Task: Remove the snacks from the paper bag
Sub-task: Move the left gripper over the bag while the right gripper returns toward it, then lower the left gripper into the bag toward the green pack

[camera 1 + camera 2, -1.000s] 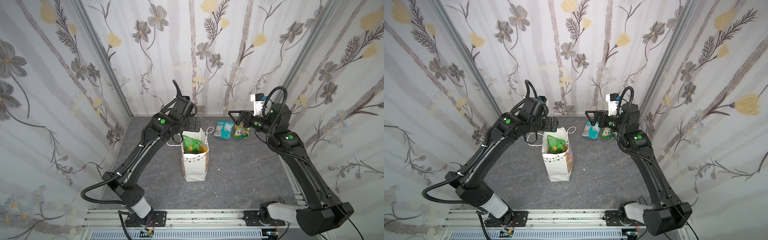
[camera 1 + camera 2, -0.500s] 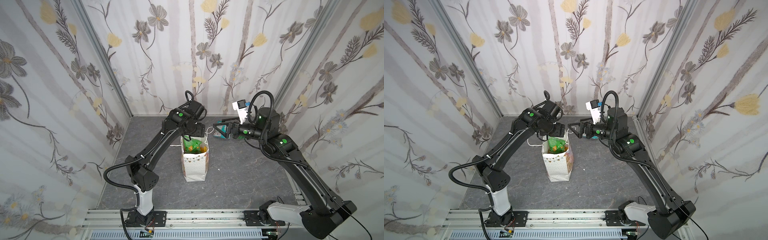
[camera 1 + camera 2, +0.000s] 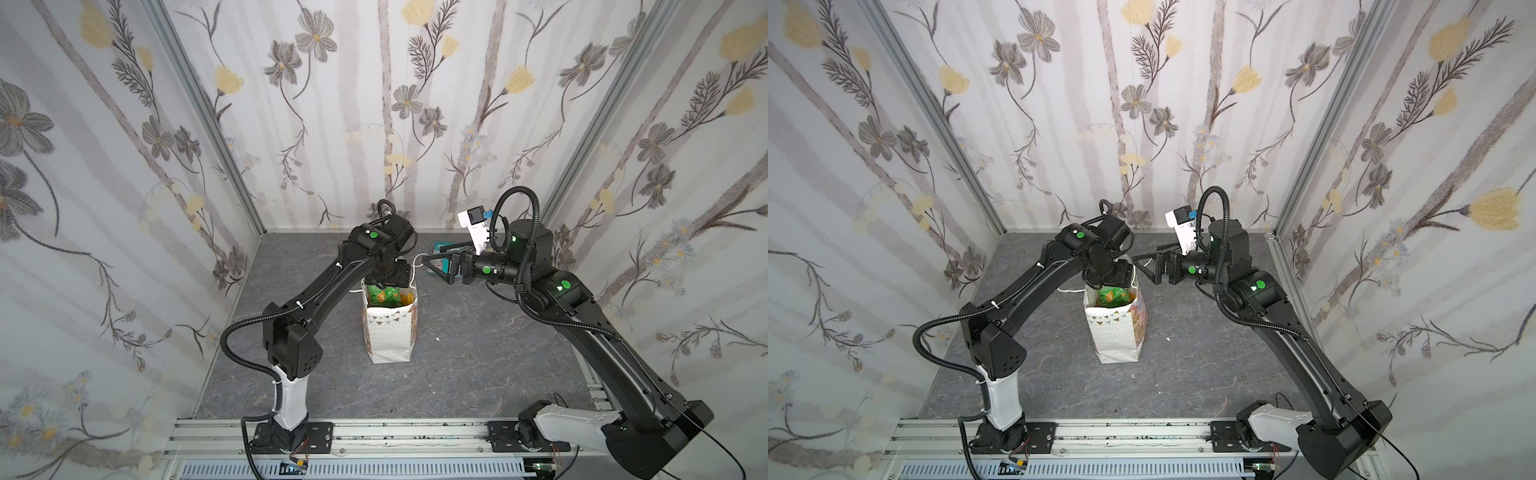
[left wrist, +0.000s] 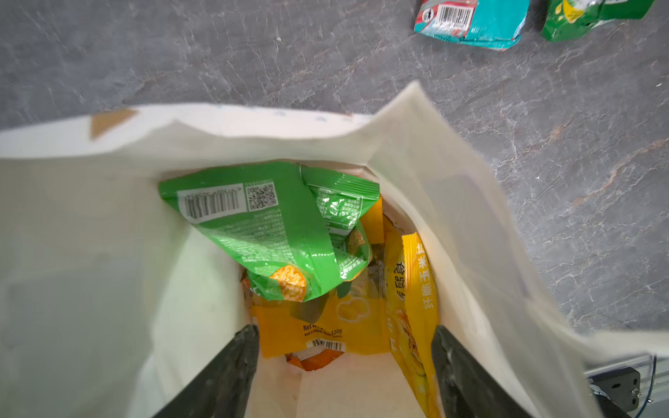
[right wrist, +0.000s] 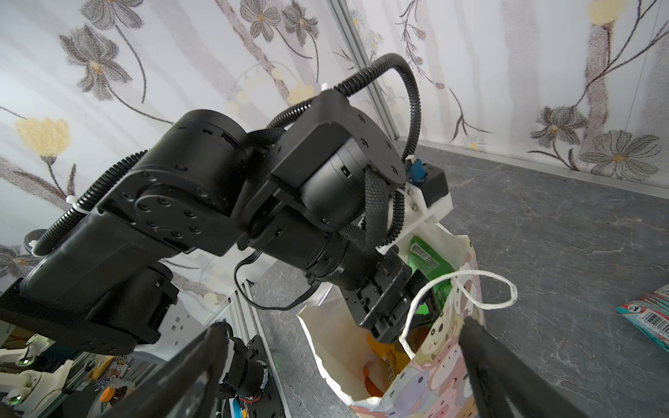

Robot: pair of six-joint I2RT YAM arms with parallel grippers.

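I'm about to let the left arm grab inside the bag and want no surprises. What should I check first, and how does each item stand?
1. White paper gift bag upright, mouth open: ok.
2. Left gripper inside the mouth, jaws apart: ok.
3. Packet between its fingers: ok, the large orange-yellow foil packet, partly under a green foil packet.
4. Fingers touching that packet: cannot tell.
5. Right gripper steadying the bag: not ok, open near the white cord handle, gripping nothing.
6. Teal foil packet out, apart from the bag: ok.
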